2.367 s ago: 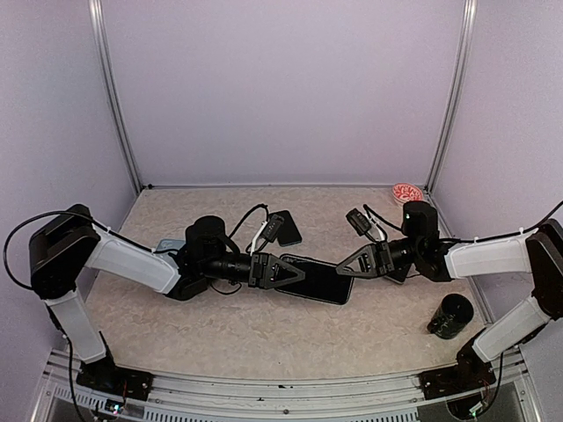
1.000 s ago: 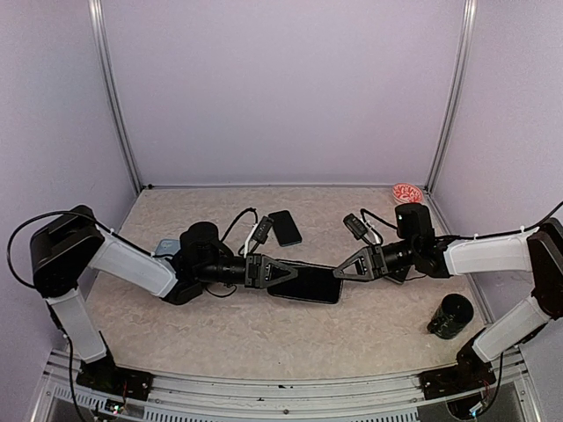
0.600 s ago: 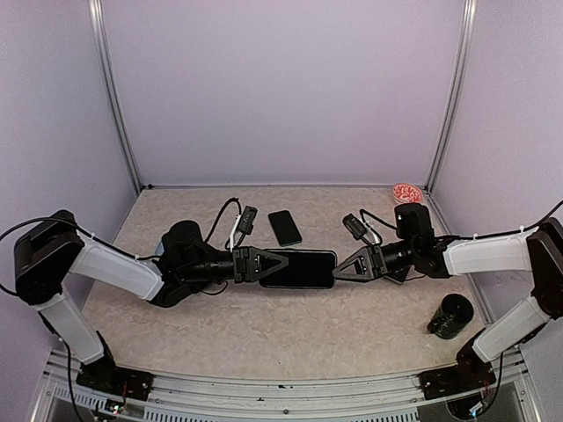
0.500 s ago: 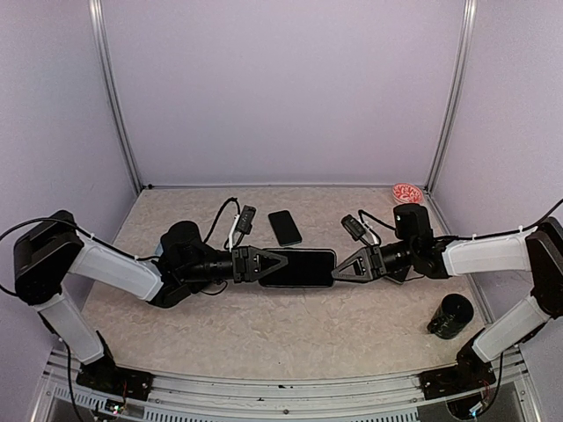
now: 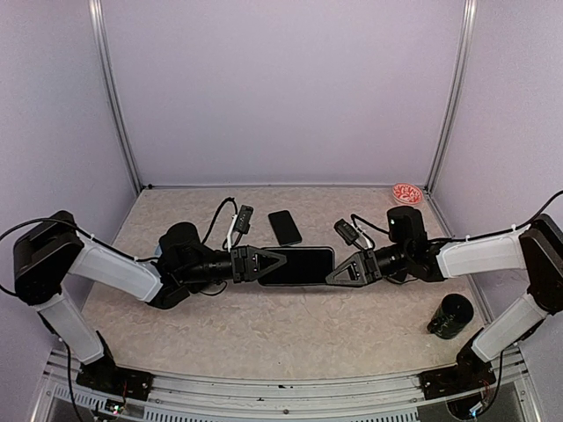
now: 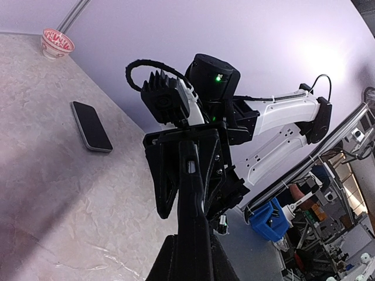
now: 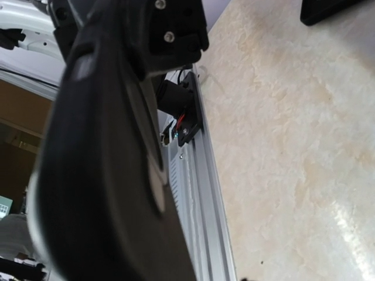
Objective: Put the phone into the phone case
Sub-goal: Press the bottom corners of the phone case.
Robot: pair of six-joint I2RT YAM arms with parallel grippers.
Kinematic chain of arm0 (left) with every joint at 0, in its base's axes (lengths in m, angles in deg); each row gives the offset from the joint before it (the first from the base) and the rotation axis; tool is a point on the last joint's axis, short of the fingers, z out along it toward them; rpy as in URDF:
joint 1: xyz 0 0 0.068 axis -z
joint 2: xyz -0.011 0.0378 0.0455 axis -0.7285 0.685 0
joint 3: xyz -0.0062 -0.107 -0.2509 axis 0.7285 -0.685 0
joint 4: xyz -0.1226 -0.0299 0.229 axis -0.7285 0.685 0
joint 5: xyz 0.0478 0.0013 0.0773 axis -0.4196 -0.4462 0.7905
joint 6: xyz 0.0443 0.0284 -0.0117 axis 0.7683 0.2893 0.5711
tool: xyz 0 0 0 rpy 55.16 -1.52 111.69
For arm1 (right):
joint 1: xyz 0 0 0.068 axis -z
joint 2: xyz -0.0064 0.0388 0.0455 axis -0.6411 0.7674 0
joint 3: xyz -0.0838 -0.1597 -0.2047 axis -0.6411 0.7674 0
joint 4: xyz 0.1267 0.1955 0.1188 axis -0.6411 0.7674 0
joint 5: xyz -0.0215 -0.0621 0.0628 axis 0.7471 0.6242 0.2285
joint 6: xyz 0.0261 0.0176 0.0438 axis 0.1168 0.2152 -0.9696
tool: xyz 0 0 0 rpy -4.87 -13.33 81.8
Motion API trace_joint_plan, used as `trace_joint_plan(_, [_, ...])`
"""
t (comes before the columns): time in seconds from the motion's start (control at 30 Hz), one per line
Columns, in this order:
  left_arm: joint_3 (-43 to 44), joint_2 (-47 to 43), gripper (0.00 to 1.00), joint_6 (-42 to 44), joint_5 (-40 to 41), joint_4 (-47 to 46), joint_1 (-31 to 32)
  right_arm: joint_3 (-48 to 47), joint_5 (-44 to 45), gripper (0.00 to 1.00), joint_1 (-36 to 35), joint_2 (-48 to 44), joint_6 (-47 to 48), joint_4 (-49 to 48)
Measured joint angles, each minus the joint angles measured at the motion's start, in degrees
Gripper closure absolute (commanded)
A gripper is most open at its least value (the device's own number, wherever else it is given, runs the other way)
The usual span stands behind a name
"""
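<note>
The phone (image 5: 303, 266) is a large, flat, black slab with a glossy face, held clear of the table (image 5: 264, 325) near its centre. Its long axis runs from 9 to 3 o'clock and its 9 o'clock end is clamped in the left gripper (image 5: 280, 262). At 12 o'clock from it, just beyond and apart, a smaller black slab (image 5: 284, 227) with a light grey edge lies flat on the table, long axis from 11 to 5 o'clock; which of the two is the case cannot be told.
</note>
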Motion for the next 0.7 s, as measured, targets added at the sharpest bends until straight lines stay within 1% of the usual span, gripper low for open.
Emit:
trace_joint_plan(0.23, [-0.39, 0.0, 0.93, 0.04, 0.66, 0.07, 0.0, 0.0, -0.48, 0.86, -0.13, 0.24, -0.17, -1.11])
trace_joint_plan(0.3, [-0.44, 0.0, 0.91, 0.04, 0.83, 0.15, -0.09, 0.0, -0.57, 0.93, -0.13, 0.35, -0.13, -1.29])
trace_joint_plan(0.33, [-0.48, 0.0, 0.9, 0.07, 0.94, 0.24, -0.11, 0.0, -0.63, 1.0, -0.13, 0.44, -0.26, -1.4])
trace_joint_plan(0.43, [-0.52, 0.0, 0.79, -0.46, 1.16, 0.61, -0.28, 0.0, -0.57, 1.0, -0.13, 0.61, 0.22, -1.64])
trace_joint_plan(0.53, [-0.52, 0.0, 0.77, -0.04, 1.27, 0.37, -0.28, 0.0, -0.5, 1.0, -0.31, 0.66, 0.26, -1.55])
trace_joint_plan(0.57, [-0.52, 0.0, 0.77, 0.07, 1.27, 0.37, -0.28, 0.0, -0.37, 1.0, -0.31, 0.66, 0.28, -1.49])
trace_joint_plan(0.7, [-0.52, 0.0, 0.89, 0.24, 1.36, 0.48, -0.28, 0.0, -0.15, 1.0, -0.33, 0.66, 0.66, -1.25])
